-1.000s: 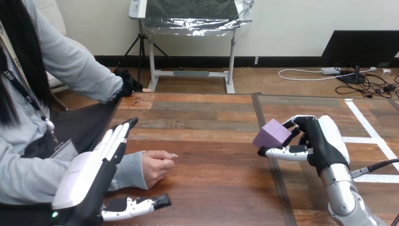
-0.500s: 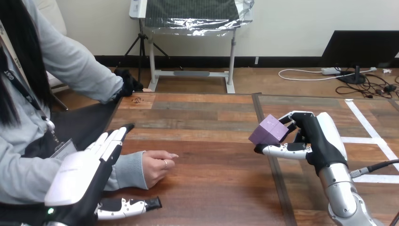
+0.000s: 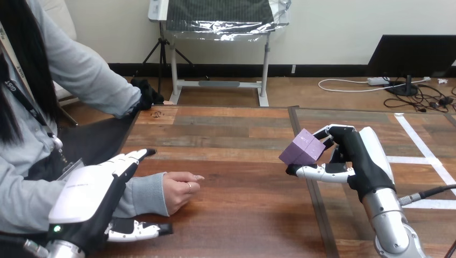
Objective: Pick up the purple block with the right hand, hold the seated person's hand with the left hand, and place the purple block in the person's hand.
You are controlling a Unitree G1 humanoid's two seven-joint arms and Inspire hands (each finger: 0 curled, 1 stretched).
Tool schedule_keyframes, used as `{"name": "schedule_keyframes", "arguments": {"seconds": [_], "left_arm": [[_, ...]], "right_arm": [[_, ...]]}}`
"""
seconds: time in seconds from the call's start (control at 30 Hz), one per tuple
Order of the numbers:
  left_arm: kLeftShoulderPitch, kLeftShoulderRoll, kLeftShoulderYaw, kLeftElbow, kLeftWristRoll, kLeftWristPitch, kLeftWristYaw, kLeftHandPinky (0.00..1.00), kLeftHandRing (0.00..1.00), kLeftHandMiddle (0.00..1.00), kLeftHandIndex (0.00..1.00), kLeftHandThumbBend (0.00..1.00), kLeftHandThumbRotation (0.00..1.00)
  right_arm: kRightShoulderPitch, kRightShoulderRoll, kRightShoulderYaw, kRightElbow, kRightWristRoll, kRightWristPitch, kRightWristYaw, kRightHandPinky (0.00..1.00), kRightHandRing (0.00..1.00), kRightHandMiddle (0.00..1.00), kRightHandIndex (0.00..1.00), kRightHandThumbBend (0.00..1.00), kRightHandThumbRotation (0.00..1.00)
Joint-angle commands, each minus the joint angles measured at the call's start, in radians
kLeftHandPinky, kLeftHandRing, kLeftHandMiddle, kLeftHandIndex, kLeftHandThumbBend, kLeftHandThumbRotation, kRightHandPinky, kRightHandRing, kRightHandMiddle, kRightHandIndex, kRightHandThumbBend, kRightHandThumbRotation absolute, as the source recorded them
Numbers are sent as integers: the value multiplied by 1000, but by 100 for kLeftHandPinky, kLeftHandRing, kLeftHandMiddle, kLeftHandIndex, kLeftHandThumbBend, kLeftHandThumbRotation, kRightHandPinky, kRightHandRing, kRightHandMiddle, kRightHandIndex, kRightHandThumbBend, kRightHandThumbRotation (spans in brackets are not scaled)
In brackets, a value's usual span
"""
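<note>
Our right hand (image 3: 360, 158) pinches the purple block (image 3: 302, 149) above the table (image 3: 242, 215); our left hand (image 3: 88, 196), fingers straight, hovers beside the person's hand (image 3: 180, 189).

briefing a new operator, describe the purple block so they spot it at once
Start at the wooden table and go to its right half, where the robot's right hand is. The purple block is gripped in that hand, tilted; it is the only purple, cube-shaped thing there.
</note>
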Motion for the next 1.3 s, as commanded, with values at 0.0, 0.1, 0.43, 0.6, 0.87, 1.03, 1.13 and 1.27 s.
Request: {"name": "schedule_keyframes", "arguments": {"seconds": [0.0, 0.1, 0.43, 0.6, 0.87, 1.03, 1.13, 1.27], "left_arm": [[-84, 53, -32, 47, 13, 3, 41, 81, 84, 83, 83, 100, 35], [-100, 67, -45, 75, 13, 1, 54, 80, 83, 82, 81, 100, 34], [-155, 111, -99, 180, 30, -14, 129, 75, 78, 77, 78, 100, 31], [-187, 129, -128, 243, 45, -25, 172, 72, 75, 74, 77, 100, 30], [-229, 148, -174, 321, 57, -34, 224, 70, 73, 72, 74, 100, 28], [-253, 157, -200, 365, 65, -42, 261, 69, 71, 70, 72, 100, 27], [-265, 162, -216, 386, 71, -42, 275, 68, 69, 68, 71, 100, 27], [-288, 169, -239, 432, 74, -53, 299, 68, 67, 67, 70, 100, 27]], "right_arm": [[-12, -7, -37, -105, 23, 2, 11, 6, 10, 15, 18, 34, 0], [2, -7, -43, -131, 25, 6, 20, 6, 10, 15, 18, 34, 0], [48, -4, -61, -215, 40, 21, 53, 5, 9, 14, 17, 33, 0], [69, -8, -64, -256, 39, 27, 60, 5, 9, 14, 17, 33, 0], [100, -7, -72, -315, 41, 47, 76, 5, 9, 14, 17, 32, 0], [116, -4, -78, -349, 42, 60, 85, 4, 9, 14, 17, 32, 0], [126, -3, -80, -369, 40, 70, 89, 4, 9, 14, 17, 32, 0], [136, 0, -84, -389, 41, 77, 95, 4, 9, 14, 17, 32, 0]]}}
